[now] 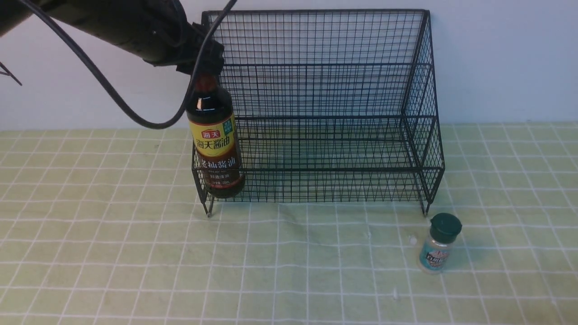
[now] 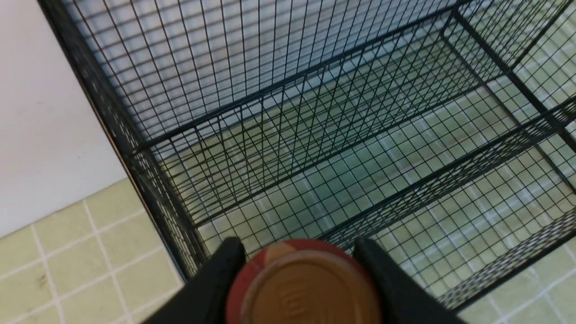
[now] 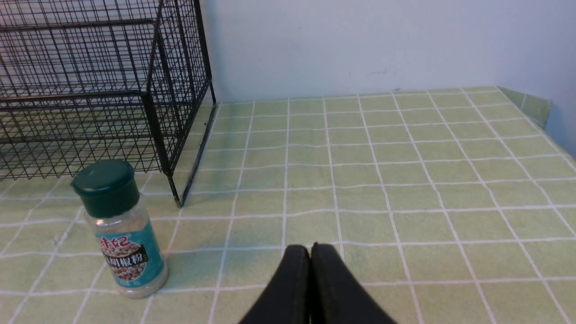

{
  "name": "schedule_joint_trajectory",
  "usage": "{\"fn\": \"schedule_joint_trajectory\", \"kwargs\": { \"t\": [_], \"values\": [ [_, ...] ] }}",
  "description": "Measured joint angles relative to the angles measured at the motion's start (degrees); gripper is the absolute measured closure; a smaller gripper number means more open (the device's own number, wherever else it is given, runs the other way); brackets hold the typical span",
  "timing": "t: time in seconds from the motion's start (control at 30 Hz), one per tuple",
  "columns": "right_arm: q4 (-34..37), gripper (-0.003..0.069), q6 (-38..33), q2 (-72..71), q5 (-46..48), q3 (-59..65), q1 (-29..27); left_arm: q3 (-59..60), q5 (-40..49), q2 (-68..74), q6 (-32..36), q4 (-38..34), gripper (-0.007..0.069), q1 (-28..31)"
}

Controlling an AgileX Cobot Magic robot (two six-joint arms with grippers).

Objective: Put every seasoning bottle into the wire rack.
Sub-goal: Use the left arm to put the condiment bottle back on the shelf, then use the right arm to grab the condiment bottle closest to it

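Observation:
The tall dark soy-sauce bottle (image 1: 216, 140), with a yellow-red-brown label, is upright inside the left end of the black wire rack (image 1: 325, 90). My left gripper (image 1: 205, 72) is shut on its reddish neck from above. In the left wrist view both black fingers flank the bottle's cap (image 2: 306, 288), with my left gripper (image 2: 299, 245) over the wire rack's (image 2: 315, 135) lower shelf. Whether the base rests on the shelf I cannot tell. The small shaker jar (image 1: 439, 246) with a dark green cap stands on the cloth off the rack's right front foot. My right gripper (image 3: 310, 246) is shut and empty, to the right of the shaker jar (image 3: 123, 234).
A green checked cloth (image 1: 289, 271) covers the table up to a pale wall (image 1: 496, 58). The left arm's cable (image 1: 113, 97) loops down beside the bottle. The wire rack's right side panel (image 3: 180, 90) stands just behind the jar. The table's right edge (image 3: 535, 108) shows in the right wrist view.

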Motion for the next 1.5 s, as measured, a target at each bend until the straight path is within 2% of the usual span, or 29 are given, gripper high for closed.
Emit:
{"fn": "schedule_joint_trajectory", "kwargs": {
  "t": [0.17, 0.23, 0.4, 0.53, 0.6, 0.67, 0.73, 0.83, 0.87, 0.97, 1.17, 1.33, 1.5],
  "values": [
    [0.00, 0.0673, 0.00, 0.00, 0.00, 0.00, 0.00, -0.37, 0.53, 0.29, 0.00, 0.00, 0.0347, 0.00],
    [0.00, 0.0673, 0.00, 0.00, 0.00, 0.00, 0.00, -0.43, -0.23, 0.46, 0.00, -0.61, 0.0306, 0.00],
    [0.00, 0.0673, 0.00, 0.00, 0.00, 0.00, 0.00, -0.50, -0.78, -0.29, -0.32, -0.89, 0.0136, 0.00],
    [0.00, 0.0673, 0.00, 0.00, 0.00, 0.00, 0.00, -0.51, -0.78, -2.76, -0.43, -0.89, 0.0099, 0.00],
    [0.00, 0.0673, 0.00, 0.00, 0.00, 0.00, 0.00, -0.56, -0.69, -5.02, -1.13, -0.69, 0.0116, 0.00],
    [0.00, 0.0673, 0.00, 0.00, 0.00, 0.00, 0.00, -0.62, -0.22, -7.94, -2.92, -0.50, 0.0172, 0.00],
    [0.00, 0.0673, 0.00, 0.00, 0.00, 0.00, 0.00, -0.68, 1.13, -11.61, -5.93, 0.33, 0.0263, 0.00],
    [0.00, 0.0673, 0.00, 0.00, 0.00, 0.00, 0.00, -0.81, 4.66, -17.94, -9.35, 2.55, 0.0479, 0.00],
    [0.00, 0.0673, 0.00, 0.00, 0.00, 0.00, 0.00, -0.44, 4.88, -19.33, -9.57, 3.08, 0.0530, 0.00],
    [0.00, 0.0673, 0.00, 0.00, 0.00, 0.00, 0.00, 3.21, 4.30, -26.78, -10.00, 4.31, 0.0614, 0.00],
    [0.00, 0.0673, 0.00, 0.00, 0.00, 0.00, 0.00, 17.78, -0.65, -41.54, -10.26, 4.21, 0.0631, 0.00],
    [0.00, 0.0673, 0.00, 0.00, 0.00, 0.00, 0.00, 38.03, -7.90, -57.82, -10.70, 2.97, 0.0631, 0.00],
    [0.00, 0.0673, 0.00, 0.00, 0.00, 0.00, 0.00, 48.97, -8.53, -66.29, -10.86, 2.91, 0.0631, 0.00]
  ]
}}
